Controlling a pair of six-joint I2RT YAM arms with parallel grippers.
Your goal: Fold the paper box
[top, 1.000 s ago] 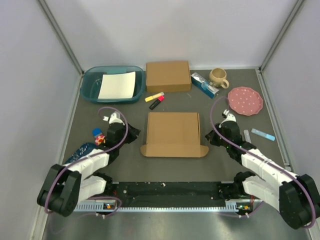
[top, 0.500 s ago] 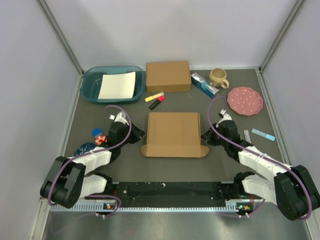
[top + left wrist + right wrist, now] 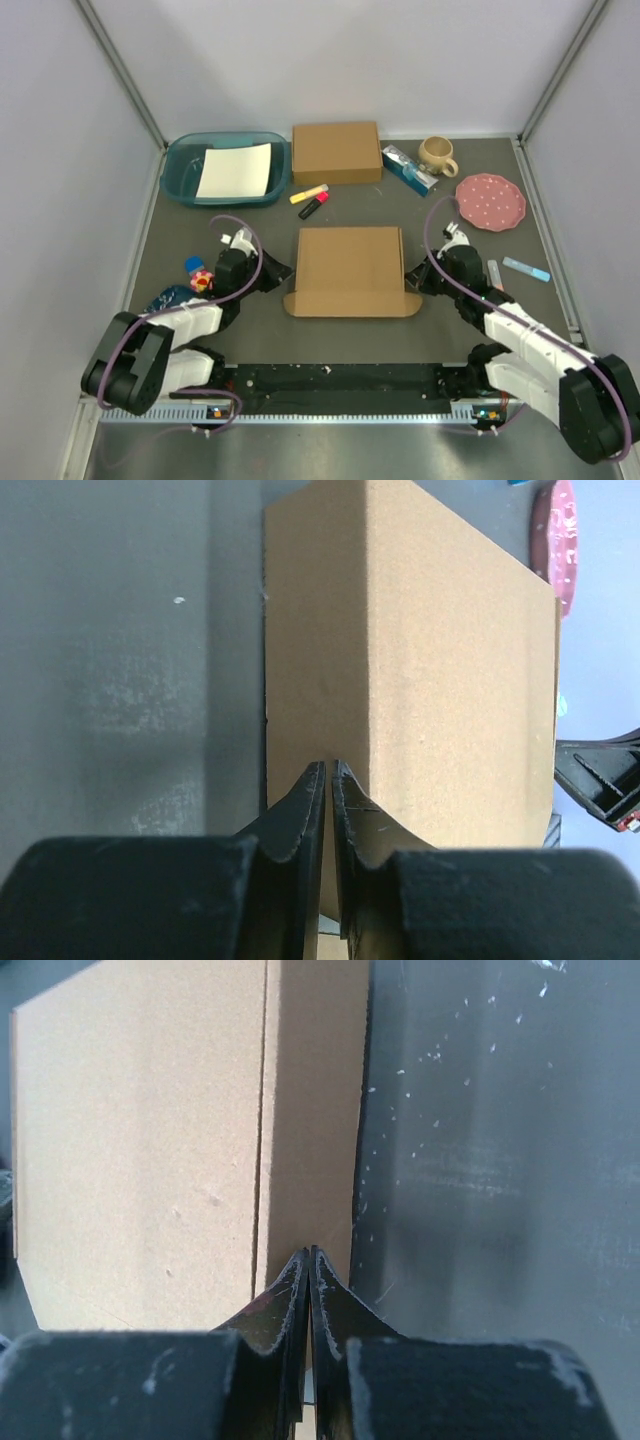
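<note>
Paper box (image 3: 348, 262), plain brown cardboard, sits closed in the middle of the dark bench (image 3: 330, 340), with a front flap spread flat toward the arms. Left arm (image 3: 190, 315) reaches to its left side, right arm (image 3: 500, 320) to its right side. Left jaws are pinched almost together, tips at the box's left edge; whether they hold cardboard cannot be told. Right jaws are clenched tight at the right edge

My robot lab booth
Plain white walls (image 3: 350, 70) close in my grey table (image 3: 260, 335), my two arms (image 3: 188, 320) bolted on.
</note>
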